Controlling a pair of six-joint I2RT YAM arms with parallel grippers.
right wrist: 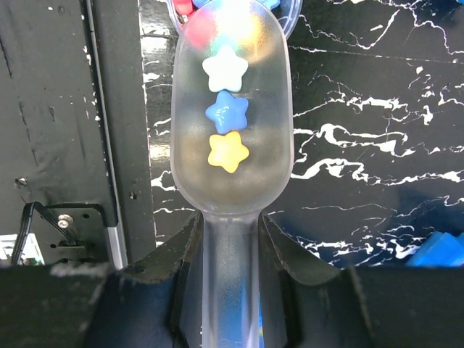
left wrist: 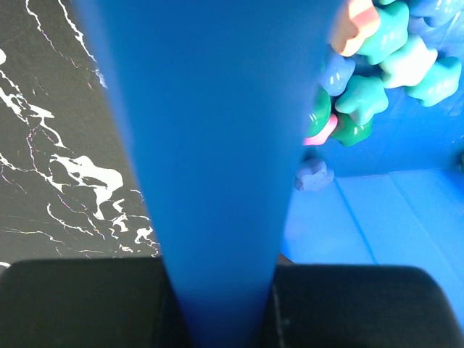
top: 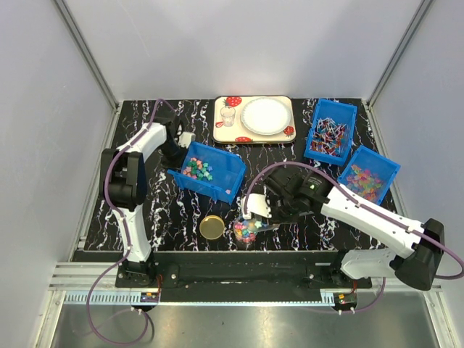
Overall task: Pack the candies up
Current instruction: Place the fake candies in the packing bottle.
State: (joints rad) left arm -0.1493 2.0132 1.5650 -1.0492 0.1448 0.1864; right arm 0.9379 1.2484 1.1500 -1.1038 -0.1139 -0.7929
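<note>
The right hand (right wrist: 230, 246), clenched on the scoop (right wrist: 232, 174), holds three candies (right wrist: 226, 111) at the jar (top: 246, 230) mouth while the left hand (top: 174, 150) grips the tilted bin (top: 217, 174) by its wall; a crooked tip could spill them onto the desk (top: 167, 210).

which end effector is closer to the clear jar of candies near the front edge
Right. The right end effector holds a scoop whose tip is over the clear jar. The left end effector grips the wall of the tilted blue bin, farther back and to the left.
</note>
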